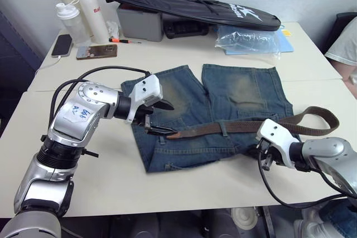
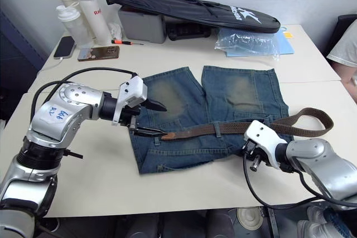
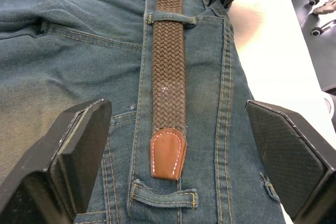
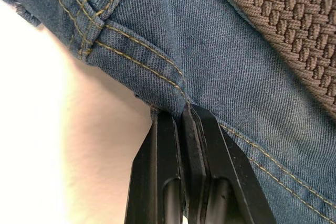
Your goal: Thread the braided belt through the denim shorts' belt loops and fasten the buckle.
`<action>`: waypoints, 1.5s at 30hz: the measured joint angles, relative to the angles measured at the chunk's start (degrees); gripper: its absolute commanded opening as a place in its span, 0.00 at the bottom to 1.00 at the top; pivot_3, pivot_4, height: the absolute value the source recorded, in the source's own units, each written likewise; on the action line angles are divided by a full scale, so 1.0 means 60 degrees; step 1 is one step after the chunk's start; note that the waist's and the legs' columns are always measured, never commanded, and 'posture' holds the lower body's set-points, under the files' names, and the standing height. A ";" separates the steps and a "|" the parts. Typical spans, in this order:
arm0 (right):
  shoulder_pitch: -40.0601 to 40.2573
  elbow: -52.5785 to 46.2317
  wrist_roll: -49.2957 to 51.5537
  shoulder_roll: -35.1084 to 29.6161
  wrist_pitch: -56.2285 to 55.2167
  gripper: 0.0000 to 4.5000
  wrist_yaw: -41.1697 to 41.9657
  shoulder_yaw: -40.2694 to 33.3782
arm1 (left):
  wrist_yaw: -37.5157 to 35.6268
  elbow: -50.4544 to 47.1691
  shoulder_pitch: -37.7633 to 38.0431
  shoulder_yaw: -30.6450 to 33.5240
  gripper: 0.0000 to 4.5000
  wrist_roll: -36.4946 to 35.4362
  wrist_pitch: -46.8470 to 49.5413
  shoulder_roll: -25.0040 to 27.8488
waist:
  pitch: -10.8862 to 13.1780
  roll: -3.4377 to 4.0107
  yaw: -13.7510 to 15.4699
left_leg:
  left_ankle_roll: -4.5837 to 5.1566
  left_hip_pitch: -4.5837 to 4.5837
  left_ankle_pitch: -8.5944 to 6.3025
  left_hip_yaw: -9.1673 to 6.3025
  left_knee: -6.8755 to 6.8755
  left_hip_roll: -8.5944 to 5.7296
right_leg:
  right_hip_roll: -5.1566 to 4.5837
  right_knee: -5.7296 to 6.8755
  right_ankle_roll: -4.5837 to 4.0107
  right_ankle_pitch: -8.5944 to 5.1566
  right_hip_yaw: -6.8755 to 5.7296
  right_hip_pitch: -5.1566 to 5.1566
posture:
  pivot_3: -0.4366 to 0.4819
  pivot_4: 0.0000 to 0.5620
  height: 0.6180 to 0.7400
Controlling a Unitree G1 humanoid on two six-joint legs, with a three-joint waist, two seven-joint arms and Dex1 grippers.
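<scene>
- The tabletop (image 1: 184, 193) is pale and carries the denim shorts (image 1: 223, 96) near its middle, legs pointing to the far edge and waistband toward the near edge.
- Along the far edge lie a long black bag (image 1: 195, 6), a grey box (image 1: 139, 23), a clear plastic bag (image 1: 248, 40), bottles (image 1: 78, 6) and two phones (image 1: 83, 48) at the far left corner.
- The braided belt (image 1: 223, 127) lies across the waistband; its free length loops off the shorts toward the right edge of the tabletop.
- The left gripper (image 1: 159, 116) hangs over the left part of the waistband, released, its fingers (image 3: 79, 145) spread wide either side of the belt's tan leather tip (image 3: 168, 153).
- The right gripper (image 4: 181, 116) is clenched on the edge of the denim at the waistband's right part, pinning the cloth; the belt's weave runs just beside it.
- One of the belt loops (image 3: 170, 18) already has the strap under it; the next loop (image 3: 163, 199) sits just beyond the tan tip and is empty.
- The buckle cannot be made out.
- Judgement: the step in hand is feeding the tip through that next loop. It should go best if the left gripper closes on the tan tip near its end, keeps it flat against the denim and in line with the loop's opening, then slides it under while the right gripper holds the waistband taut so the cloth does not bunch. Pinching denim along with the tip would drag the loop away.
</scene>
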 measured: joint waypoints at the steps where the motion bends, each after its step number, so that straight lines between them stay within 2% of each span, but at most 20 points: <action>1: -0.0073 0.0320 -0.0057 -0.0011 -0.0199 0.00 0.0028 -0.0023 | 0.0055 0.0026 -0.0014 -0.0079 1.00 0.0003 -0.0076 -0.0105 | 0.0000 -0.0002 0.0007 | 0.0000 0.0001 0.0000 -0.0001 0.0003 0.0000 | 0.0000 0.0001 -0.0001 0.0000 0.0000 0.0003 | 0.48 0.27 1.00; 6: 0.0124 0.1768 -0.1005 -0.0844 -0.1252 0.00 0.0028 -0.0578 | 0.0179 0.0114 -0.0055 -0.0160 1.00 0.0027 -0.0307 -0.0280 | 0.0000 -0.0001 0.0052 | -0.0011 -0.0004 0.0006 0.0002 0.0008 -0.0002 | -0.0002 -0.0003 0.0003 0.0002 0.0001 0.0006 | 0.48 0.27 1.00; 11: 0.0330 0.2676 -0.1541 -0.0867 -0.2409 0.00 0.0055 -0.0775 | 0.0226 0.0151 -0.0076 -0.0369 1.00 0.0068 -0.0503 -0.0412 | -0.0001 -0.0001 0.0030 | -0.0025 0.0000 0.0014 0.0005 0.0006 -0.0002 | -0.0001 -0.0002 0.0010 0.0005 0.0002 0.0005 | 0.48 0.27 1.00; 15: 0.0465 0.2813 -0.1541 -0.0833 -0.2472 0.31 0.0221 -0.1103 | 0.0230 0.0177 -0.0077 -0.0402 1.00 0.0079 -0.0604 -0.0410 | -0.0001 0.0001 0.0032 | -0.0033 -0.0001 0.0018 0.0005 0.0004 -0.0001 | -0.0002 0.0000 0.0011 0.0006 0.0002 0.0004 | 0.48 0.27 1.00; 17: 0.0638 0.2636 -0.1446 -0.0847 -0.2227 0.50 0.0352 -0.1563 | 0.0227 0.0190 -0.0078 -0.0409 1.00 0.0081 -0.0616 -0.0408 | 0.0000 0.0003 0.0028 | -0.0035 -0.0001 0.0019 0.0006 0.0002 -0.0001 | -0.0001 0.0003 0.0013 0.0007 0.0002 0.0003 | 0.48 0.27 1.00; 18: 0.0663 0.2404 -0.1259 -0.0887 -0.1876 0.62 0.0464 -0.1900 | 0.0216 0.0202 -0.0077 -0.0412 1.00 0.0083 -0.0623 -0.0392 | 0.0001 0.0005 0.0024 | -0.0036 0.0000 0.0020 0.0007 0.0002 -0.0001 | -0.0001 0.0002 0.0014 0.0008 0.0002 0.0003 | 0.48 0.27 1.00; 19: 0.0640 0.2219 -0.1098 -0.0893 -0.1630 0.66 0.0528 -0.2138 | 0.0211 0.0203 -0.0076 -0.0413 1.00 0.0084 -0.0629 -0.0385 | 0.0001 0.0007 0.0024 | -0.0037 -0.0001 0.0020 0.0006 0.0002 -0.0001 | -0.0001 0.0002 0.0014 0.0008 0.0002 0.0002 | 0.48 0.27 1.00; 22: -0.0004 0.0903 0.0282 -0.0994 0.0268 0.99 0.0824 -0.3628 | 0.0181 0.0209 -0.0077 -0.0419 1.00 0.0088 -0.0668 -0.0368 | 0.0003 0.0015 -0.0013 | -0.0035 0.0010 0.0019 0.0005 -0.0003 0.0004 | 0.0004 0.0006 0.0013 0.0007 0.0003 0.0001 | 0.48 0.27 1.00; 24: -0.0424 0.0264 0.1140 -0.0811 0.1254 1.00 0.0756 -0.4240 | 0.0173 0.0209 -0.0076 -0.0428 1.00 0.0093 -0.0683 -0.0357 | 0.0003 0.0005 0.0001 | -0.0028 0.0013 0.0016 0.0001 -0.0009 0.0017 | 0.0021 0.0004 0.0010 0.0005 0.0002 0.0002 | 0.48 0.27 1.00; 27: -0.1084 -0.0671 0.2748 0.1128 0.3229 1.00 -0.0123 -0.4899 | 0.0164 0.0228 -0.0076 -0.0478 1.00 0.0108 -0.0692 -0.0360 | -0.0005 -0.0037 0.0007 | -0.0027 0.0008 0.0015 -0.0012 -0.0004 0.0027 | 0.0037 0.0009 0.0006 0.0003 0.0001 0.0003 | 0.48 0.27 1.00; 28: -0.1090 -0.0762 0.2983 0.1457 0.3542 1.00 -0.0314 -0.4889 | 0.0160 0.0231 -0.0076 -0.0487 1.00 0.0109 -0.0693 -0.0374 | -0.0001 -0.0019 0.0019 | -0.0023 0.0002 0.0012 -0.0010 0.0000 0.0026 | 0.0033 0.0018 0.0006 0.0004 0.0003 0.0001 | 0.48 0.27 1.00; 29: -0.1344 -0.0869 0.3275 0.2394 0.4229 1.00 -0.0789 -0.5069 | 0.0143 0.0261 -0.0077 -0.0488 1.00 0.0115 -0.0693 -0.0334 | 0.0000 -0.0010 0.0018 | -0.0018 0.0002 0.0010 -0.0008 -0.0005 0.0023 | 0.0032 0.0044 0.0006 0.0005 0.0006 0.0000 | 0.48 0.27 1.00; 30: -0.1770 -0.1125 0.3521 0.3968 0.5117 1.00 -0.1528 -0.5515 | 0.0134 0.0323 -0.0090 -0.0484 1.00 0.0131 -0.0697 -0.0334 | -0.0007 -0.0021 0.0016 | -0.0021 0.0005 0.0012 -0.0010 0.0005 0.0025 | 0.0034 0.0052 0.0006 0.0005 0.0005 -0.0002 | 0.48 0.27 1.00; 32: -0.1801 -0.1569 0.4015 0.6003 0.6167 1.00 -0.2453 -0.5864 | 0.0134 0.0377 -0.0152 -0.0531 1.00 0.0146 -0.0691 -0.0370 | -0.0010 0.0005 0.0013 | -0.0022 0.0002 0.0012 -0.0013 -0.0004 0.0025 | 0.0035 0.0080 0.0005 0.0004 0.0006 -0.0017 | 0.48 0.27 1.00; 34: -0.1497 -0.1627 0.4572 0.7060 0.6774 1.00 -0.3252 -0.6096 | 0.0136 0.0402 -0.0175 -0.0529 1.00 0.0156 -0.0676 -0.0331 | -0.0006 0.0054 0.0055 | -0.0017 -0.0010 0.0009 -0.0013 -0.0008 0.0022 | 0.0031 0.0085 -0.0004 -0.0001 0.0005 -0.0025 | 0.48 0.27 1.00; 35: -0.1501 -0.1579 0.4884 0.7771 0.6813 1.00 -0.3811 -0.6627 | 0.0149 0.0430 -0.0175 -0.0528 1.00 0.0159 -0.0655 -0.0321 | -0.0007 0.0056 0.0041 | -0.0016 -0.0011 0.0008 -0.0009 -0.0004 0.0022 | 0.0031 0.0083 -0.0004 -0.0001 0.0007 -0.0023 | 0.48 0.27 1.00; 38: -0.1471 -0.1269 0.5644 0.8628 0.6814 1.00 -0.4894 -0.7491 | 0.0170 0.0423 -0.0175 -0.0529 1.00 0.0156 -0.0615 -0.0334 | -0.0008 0.0057 0.0009 | -0.0006 -0.0007 0.0002 -0.0007 -0.0004 0.0022 | 0.0031 0.0084 -0.0004 0.0000 0.0010 -0.0022 | 0.48 0.27 1.00; 45: -0.0693 -0.0447 0.7851 0.8954 0.6799 1.00 -0.7054 -0.7956 | 0.0204 0.0390 -0.0173 -0.0527 1.00 0.0154 -0.0584 -0.0323 | -0.0009 0.0063 -0.0056 | 0.0005 0.0013 -0.0003 -0.0009 -0.0023 0.0025 | 0.0039 0.0094 -0.0005 -0.0002 0.0012 -0.0023 | 0.48 0.27 1.00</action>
